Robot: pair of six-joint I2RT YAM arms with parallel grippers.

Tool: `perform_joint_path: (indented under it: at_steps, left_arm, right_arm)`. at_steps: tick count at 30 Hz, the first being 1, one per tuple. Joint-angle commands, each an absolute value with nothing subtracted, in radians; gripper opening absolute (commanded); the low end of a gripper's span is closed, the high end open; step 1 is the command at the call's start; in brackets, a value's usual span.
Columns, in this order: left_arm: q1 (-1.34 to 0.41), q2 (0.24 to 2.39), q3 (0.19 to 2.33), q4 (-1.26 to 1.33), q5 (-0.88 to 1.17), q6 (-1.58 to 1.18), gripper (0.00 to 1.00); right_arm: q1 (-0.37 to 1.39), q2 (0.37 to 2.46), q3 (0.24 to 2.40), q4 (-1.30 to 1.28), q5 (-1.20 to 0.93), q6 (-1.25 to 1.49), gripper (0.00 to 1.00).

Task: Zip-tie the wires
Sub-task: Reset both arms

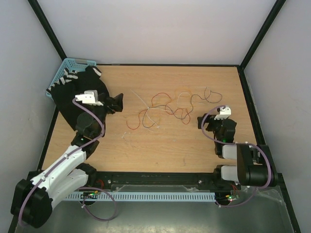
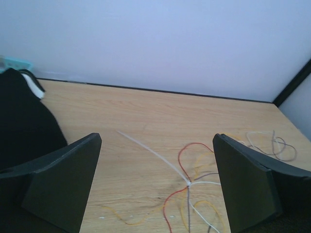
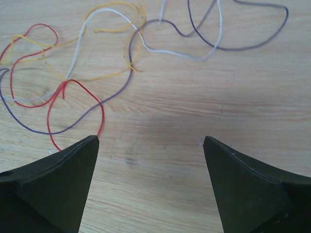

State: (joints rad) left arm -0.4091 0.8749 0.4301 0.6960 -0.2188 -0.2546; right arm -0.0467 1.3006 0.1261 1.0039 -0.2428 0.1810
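**Item: wire tangle with zip tie, handling notes**

**Location.** The wires lie loose on the worktop, ahead of both arms and between them. They are forward and to the right of the left end effector, and forward and to the left of the right end effector. The zip tie lies directly ahead of the left one, slanting away to its left. Its near end meets several strands at a small white node. I take it to be looped round them there, but I cannot confirm this.

**End effectors.** Both are spread wide with nothing between the fingers, and neither touches the wires.

**Handling (my estimate).**
- **Wires:** Very light and limp. Pull one strand and I expect the whole tangle to drag along the worktop.
- **Wires, where to grip:** A single strand lying flat looks too thin to pinch reliably. I would take hold where the strands bunch, at or just beside the node.
- **Zip tie:** Light, stiffer than the strands, smooth and probably slippery. It lies flat, so getting a finger under it will be awkward.
- **Zip tie, where to grip:** I would pinch the free tail across its width, well away from the node.

**Appearance.**
- **Wires:** Hair-thin strands in red, orange-yellow, whitish and dark purplish brown, curling in open, overlapping loops.
- **Zip tie:** A narrow, pale white strip, nearly straight with a slight bow.
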Motion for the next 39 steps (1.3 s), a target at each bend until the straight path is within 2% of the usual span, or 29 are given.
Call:
perform_joint_path:
  at_steps: [1,4,10,17,18,22,28,33,39]
  left_arm:
    - [-0.411,0.802,0.402,0.68,-0.305,-0.167,0.99]
    - [-0.411,0.769,0.396,0.681,-0.304,-0.136,0.99]
    - [-0.411,0.72,0.384,0.66,-0.332,-0.097,0.99]
    - [-0.411,0.696,0.373,0.637,-0.409,-0.052,0.99]
    - [-0.411,0.698,0.371,0.635,-0.424,-0.043,0.99]
    - [-0.41,0.745,0.407,0.551,-0.559,0.009,0.99]
    - [-0.37,0.823,0.377,0.515,-0.715,0.098,0.99]
    - [-0.263,0.894,0.34,0.483,-0.668,0.04,0.99]
    - [-0.061,1.132,0.357,0.517,-0.414,-0.087,0.99]
  right_arm:
    - [0.034,1.262,0.116,1.165,-0.156,0.088,0.99]
    - [0.103,1.215,0.063,1.227,-0.053,0.024,0.99]
    - [0.13,1.212,-0.049,1.443,0.057,-0.017,0.99]
    - [0.137,1.581,-0.043,1.832,0.078,-0.012,0.99]
    - [0.137,1.572,-0.038,1.81,0.084,-0.009,0.99]
    - [0.136,1.465,0.096,1.411,0.085,-0.003,0.99]
    - [0.137,1.49,0.144,1.358,0.053,-0.014,0.99]
    - [0.137,1.495,0.149,1.355,0.055,-0.013,0.99]
    - [0.137,1.497,0.147,1.362,0.056,-0.013,0.99]
